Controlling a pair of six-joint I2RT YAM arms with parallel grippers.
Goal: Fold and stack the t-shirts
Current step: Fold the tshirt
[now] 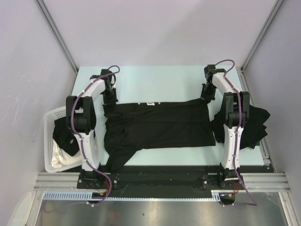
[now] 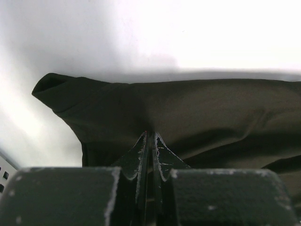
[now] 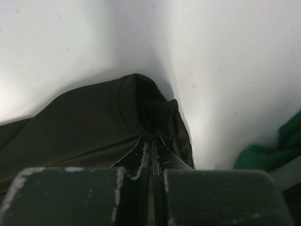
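A black t-shirt [image 1: 155,125] lies spread across the middle of the table, a strip of white lettering showing at its far edge. My left gripper [image 1: 109,100] is shut on its far left corner. In the left wrist view the fingertips [image 2: 150,135] pinch the dark fabric [image 2: 188,108]. My right gripper [image 1: 205,99] is shut on the far right corner, and the right wrist view shows the cloth [image 3: 94,122] bunched at the closed tips [image 3: 151,137]. One sleeve trails toward the near left edge.
A white lattice basket [image 1: 49,123] at the left holds a black garment and a white cloth [image 1: 60,157]. More black t-shirts [image 1: 256,123] are heaped at the right, behind the right arm. Something green [image 3: 263,155] shows in the right wrist view.
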